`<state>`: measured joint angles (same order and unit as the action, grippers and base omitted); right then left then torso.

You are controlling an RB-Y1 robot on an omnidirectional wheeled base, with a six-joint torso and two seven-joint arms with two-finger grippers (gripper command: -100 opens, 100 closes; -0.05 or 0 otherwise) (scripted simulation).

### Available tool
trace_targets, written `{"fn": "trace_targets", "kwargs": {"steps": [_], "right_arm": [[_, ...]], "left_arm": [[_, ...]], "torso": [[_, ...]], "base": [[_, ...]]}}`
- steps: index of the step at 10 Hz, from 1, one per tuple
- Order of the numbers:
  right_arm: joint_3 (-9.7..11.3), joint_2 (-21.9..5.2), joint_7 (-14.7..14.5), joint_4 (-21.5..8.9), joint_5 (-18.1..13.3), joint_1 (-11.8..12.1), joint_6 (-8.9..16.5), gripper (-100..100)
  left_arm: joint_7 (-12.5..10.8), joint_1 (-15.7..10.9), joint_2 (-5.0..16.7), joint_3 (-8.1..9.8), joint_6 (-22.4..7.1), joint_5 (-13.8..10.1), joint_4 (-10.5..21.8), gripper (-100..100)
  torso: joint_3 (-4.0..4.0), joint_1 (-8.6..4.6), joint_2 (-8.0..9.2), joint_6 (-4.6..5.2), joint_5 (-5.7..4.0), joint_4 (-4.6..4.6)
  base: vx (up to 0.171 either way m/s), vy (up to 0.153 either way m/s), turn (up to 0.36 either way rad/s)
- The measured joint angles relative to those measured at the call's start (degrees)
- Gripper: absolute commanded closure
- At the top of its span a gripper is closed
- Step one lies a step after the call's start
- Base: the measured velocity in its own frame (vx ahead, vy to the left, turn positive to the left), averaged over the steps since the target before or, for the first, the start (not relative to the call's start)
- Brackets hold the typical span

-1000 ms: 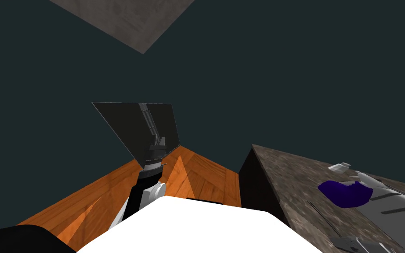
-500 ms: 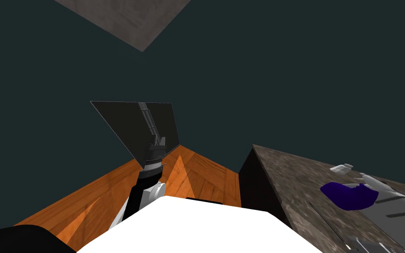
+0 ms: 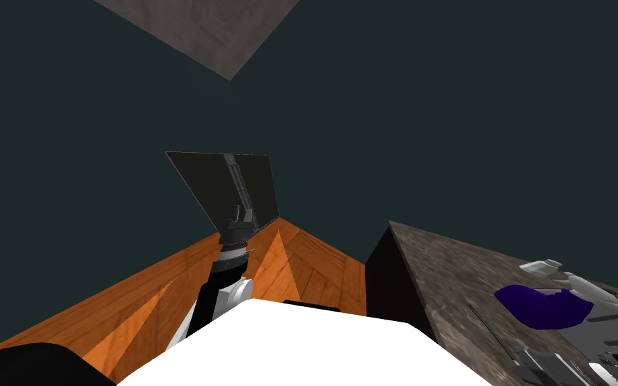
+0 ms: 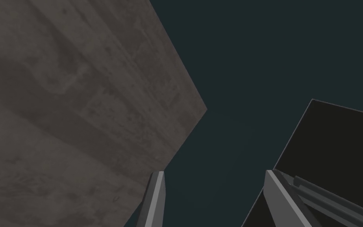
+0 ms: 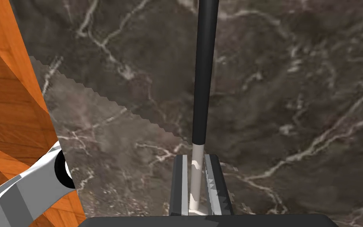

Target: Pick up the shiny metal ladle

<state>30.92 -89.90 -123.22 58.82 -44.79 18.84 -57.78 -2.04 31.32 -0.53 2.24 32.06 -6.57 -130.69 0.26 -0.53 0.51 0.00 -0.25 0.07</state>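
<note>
Jaws of the right gripper [image 5: 195,179] pinch the ladle [image 5: 204,75] by its pale shaft, black handle running to 12 o'clock over the marbled counter [image 5: 302,86], perhaps clear of it. A straight, level lift should keep it seated. Jaws of the left gripper [image 4: 214,197] gape, empty.

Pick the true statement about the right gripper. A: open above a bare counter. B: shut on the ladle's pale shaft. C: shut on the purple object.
B: in the right wrist view the right gripper presses both sides of the ladle at its pale shaft, above the marbled counter.
</note>
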Motion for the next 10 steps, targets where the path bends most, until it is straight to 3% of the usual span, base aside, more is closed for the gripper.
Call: {"fn": "trace_targets", "kwargs": {"steps": [10], "right_arm": [[-0.2, -3.5, 16.8, 10.6, -3.3, -0.9, 6.1, 100]], "left_arm": [[0.0, 0.0, 0.0, 0.00, 0.0, 0.0, 0.0, 0]], "torso": [[-0.03, 0.20, -0.08, 0.00, 0.03, -0.01]], "base": [[-0.103, -0.051, 0.112]]}}
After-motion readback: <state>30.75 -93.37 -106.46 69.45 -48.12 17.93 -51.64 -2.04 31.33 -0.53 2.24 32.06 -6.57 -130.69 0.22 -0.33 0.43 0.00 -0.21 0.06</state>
